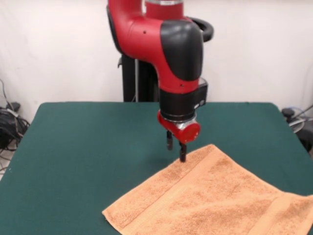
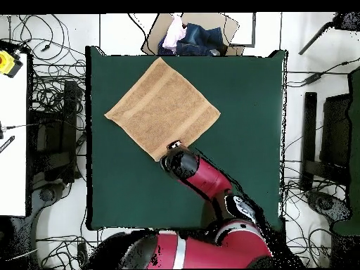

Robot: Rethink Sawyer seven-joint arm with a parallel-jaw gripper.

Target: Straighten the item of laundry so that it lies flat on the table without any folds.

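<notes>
The towel lies spread out on the green table, turned like a diamond so that its corners, not its sides, point toward the table's edges. In the overhead view the towel sits in the part of the table farthest from the robot's base, with one corner reaching almost to the table's far edge and the opposite corner facing the arm. It looks flat for the most part; a paler woven band runs parallel to each of two opposite edges, and in the front view the band nearest the gripper stands out as a slight ridge. The gripper hangs at the towel's edge on the side toward the robot, close to a corner. Its two dark fingers point down with a small gap between them, and the lower tip is at the towel's border; whether any cloth is caught between them cannot be told. From above, the gripper is mostly hidden under the red and black arm. Just beyond the table's far edge from the towel stands a cardboard box holding other cloth.
</notes>
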